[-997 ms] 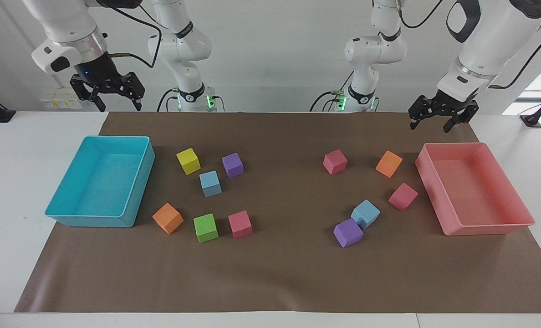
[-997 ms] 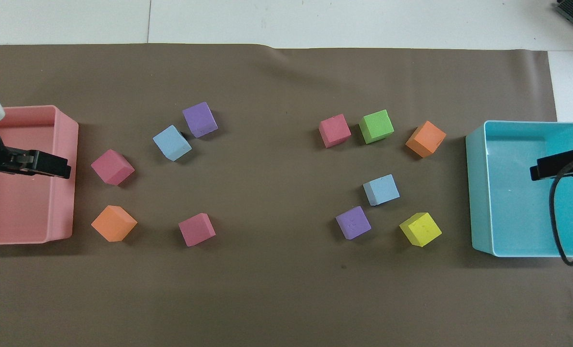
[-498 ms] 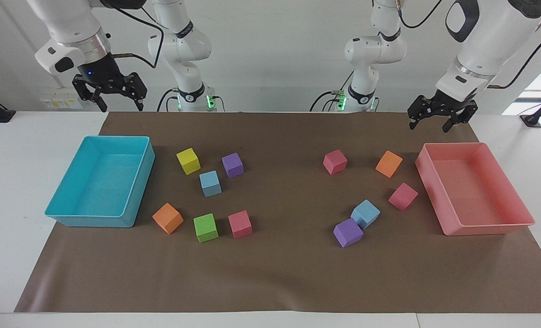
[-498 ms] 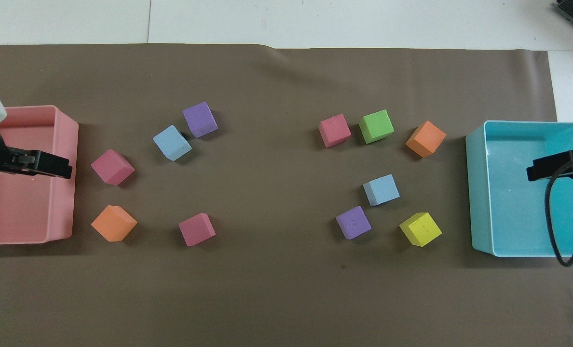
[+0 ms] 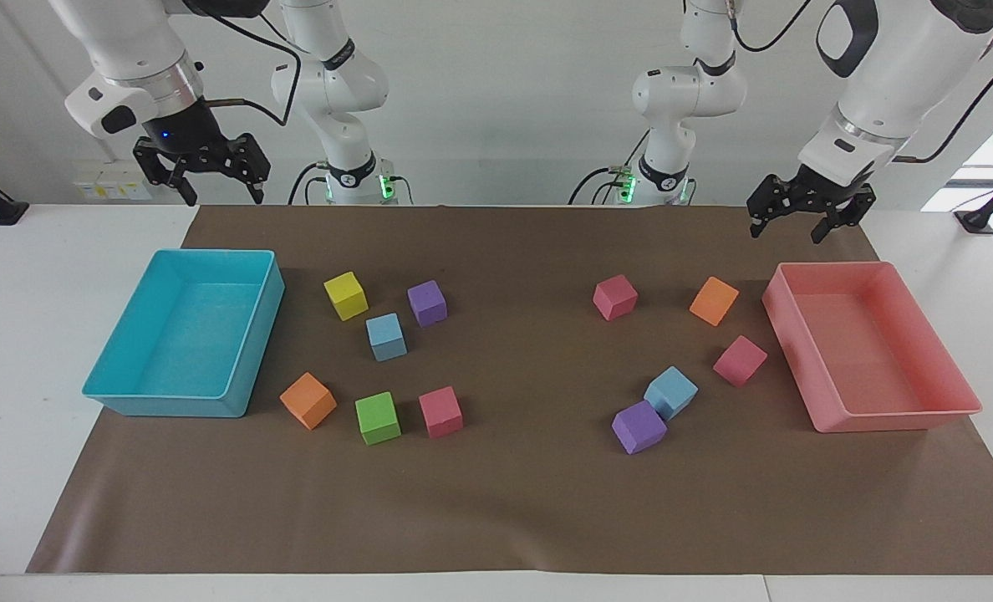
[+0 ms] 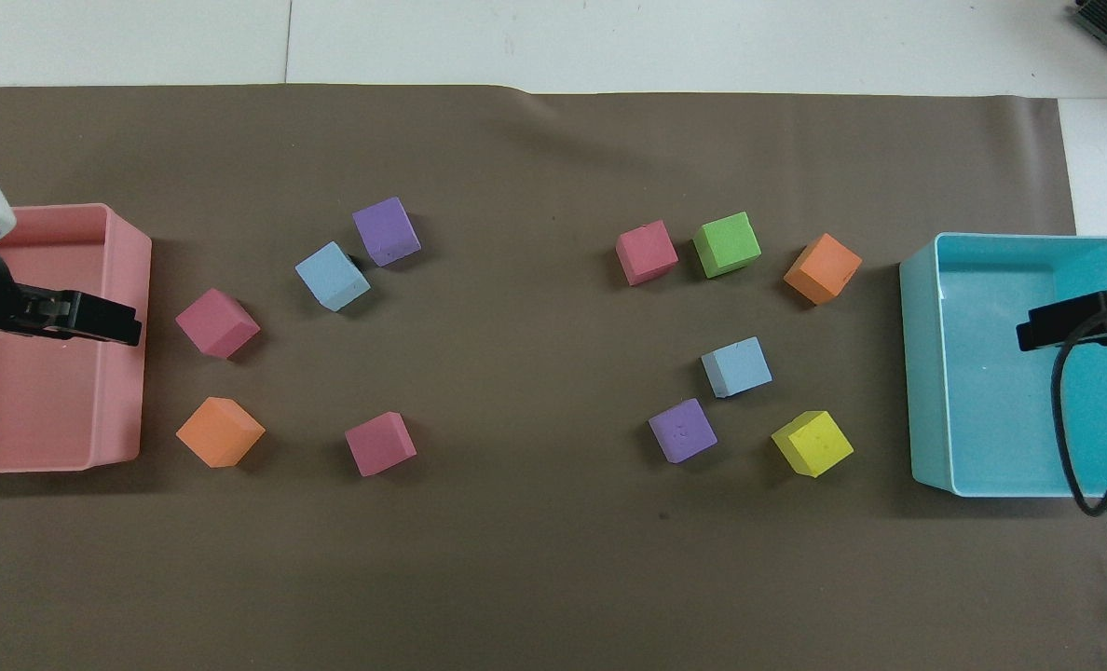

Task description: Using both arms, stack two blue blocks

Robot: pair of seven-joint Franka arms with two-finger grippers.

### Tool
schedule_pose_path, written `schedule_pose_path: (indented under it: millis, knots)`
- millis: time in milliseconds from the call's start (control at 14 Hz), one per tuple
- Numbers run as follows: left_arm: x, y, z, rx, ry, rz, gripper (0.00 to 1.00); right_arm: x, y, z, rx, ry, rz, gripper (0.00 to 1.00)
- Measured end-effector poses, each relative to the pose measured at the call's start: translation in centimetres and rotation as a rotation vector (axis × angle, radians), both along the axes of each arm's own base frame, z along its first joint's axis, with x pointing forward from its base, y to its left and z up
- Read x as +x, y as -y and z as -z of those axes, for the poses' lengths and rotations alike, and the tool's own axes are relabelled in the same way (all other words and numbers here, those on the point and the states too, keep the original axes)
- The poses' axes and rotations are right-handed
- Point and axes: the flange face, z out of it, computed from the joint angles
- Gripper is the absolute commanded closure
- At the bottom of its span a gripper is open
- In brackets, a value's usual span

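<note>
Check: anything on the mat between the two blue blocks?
Nothing. The blue block beside the purple cube and the blue block by the yellow cube have only bare brown mat between them, clearest in the overhead view.

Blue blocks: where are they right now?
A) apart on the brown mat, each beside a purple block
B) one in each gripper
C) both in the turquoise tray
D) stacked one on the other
A: one blue block lies by a purple block, the other blue block against another purple block, both on the brown mat.
</note>
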Motion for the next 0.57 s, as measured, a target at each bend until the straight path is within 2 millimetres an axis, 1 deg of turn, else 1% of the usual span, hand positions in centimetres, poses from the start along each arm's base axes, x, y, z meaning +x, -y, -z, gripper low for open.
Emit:
schedule_pose_path:
  millis: [285,570]
  knots:
    - [0.00,0.00,0.00,0.000,0.000,0.000,0.00,-0.03,0.04,-0.05,0.000,0.001,0.001,0.00]
    - [-0.01,0.00,-0.02,0.000,0.000,0.000,0.00,-0.07,0.91,-0.05,0.001,0.001,0.017,0.00]
